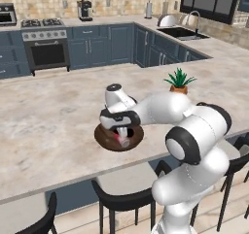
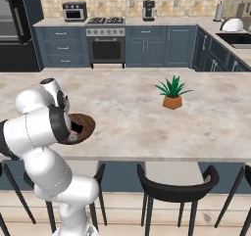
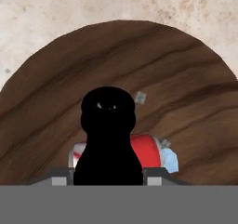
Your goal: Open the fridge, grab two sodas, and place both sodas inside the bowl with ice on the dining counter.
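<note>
A shallow round dark brown bowl (image 1: 104,140) with wood grain sits on the beige mottled tabletop (image 1: 48,116) near its front edge, at the centre of the left base view. A red soda can (image 1: 121,140) with a silver top lies on its side inside the bowl. In the hand view, the can (image 3: 148,148) lies low in the frame beside pale ice cubes (image 3: 169,161). The black fridge (image 2: 11,29) stands at the upper left of the right base view.

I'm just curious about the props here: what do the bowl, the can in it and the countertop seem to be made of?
The bowl looks like dark wood, smooth, with streaky grain lines. The soda can looks like painted metal: glossy red side, silvery end. The dining counter looks like polished stone, beige with mottled flecks. All rendered, so these are only looks.
</note>
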